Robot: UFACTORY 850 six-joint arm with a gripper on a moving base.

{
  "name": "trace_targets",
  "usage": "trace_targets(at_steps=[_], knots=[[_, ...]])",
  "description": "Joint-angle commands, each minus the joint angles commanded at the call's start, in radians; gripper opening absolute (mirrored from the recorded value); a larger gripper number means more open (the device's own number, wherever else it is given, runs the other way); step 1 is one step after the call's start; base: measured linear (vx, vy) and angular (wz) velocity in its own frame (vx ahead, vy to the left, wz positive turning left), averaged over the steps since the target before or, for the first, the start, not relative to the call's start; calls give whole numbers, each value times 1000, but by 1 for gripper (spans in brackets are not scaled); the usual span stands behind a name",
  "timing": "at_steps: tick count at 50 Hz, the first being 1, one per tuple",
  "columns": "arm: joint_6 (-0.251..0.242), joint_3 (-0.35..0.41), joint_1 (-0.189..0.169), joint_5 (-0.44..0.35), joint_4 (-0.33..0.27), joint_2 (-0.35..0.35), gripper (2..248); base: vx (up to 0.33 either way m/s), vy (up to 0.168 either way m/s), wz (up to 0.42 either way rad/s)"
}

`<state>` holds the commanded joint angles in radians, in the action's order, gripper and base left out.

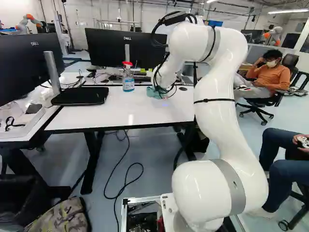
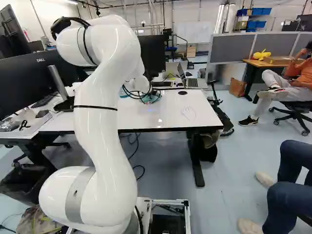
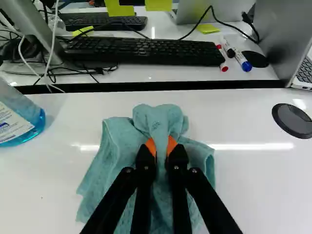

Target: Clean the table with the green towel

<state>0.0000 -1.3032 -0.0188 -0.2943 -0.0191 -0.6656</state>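
Note:
At the far end of my arm, the gripper [image 1: 166, 90] is low over the white table [image 1: 96, 117], partly hidden by cables in the left base view. In the wrist view the gripper [image 3: 161, 147] is shut on a raised fold of the green towel [image 3: 119, 146], an orange pad pressing from each side. The rest of the cloth lies spread and rumpled on the tabletop around and under the fingers. Faint scribbled lines [image 2: 189, 113] mark the white surface, right of the towel in the right base view.
A spray bottle [image 1: 128, 83] of blue liquid with a red top stands beside the towel. Beyond the table's far edge are a keyboard [image 3: 146, 51], markers [image 3: 239, 57], cables and a laptop. Monitors [image 1: 118, 47] rise behind. A seated person's legs [image 2: 287, 180] are right of the base.

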Motion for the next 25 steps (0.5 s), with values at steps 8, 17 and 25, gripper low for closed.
trace_targets(at_steps=[8, 17, 25], knots=[[0, 28, -14, 0, 0, 20, 43, 0, 0, 0], [0, 75, -24, 0, 0, 54, 43, 0, 0, 0], [0, 120, -33, 0, 0, 87, 43, 0, 0, 0]])
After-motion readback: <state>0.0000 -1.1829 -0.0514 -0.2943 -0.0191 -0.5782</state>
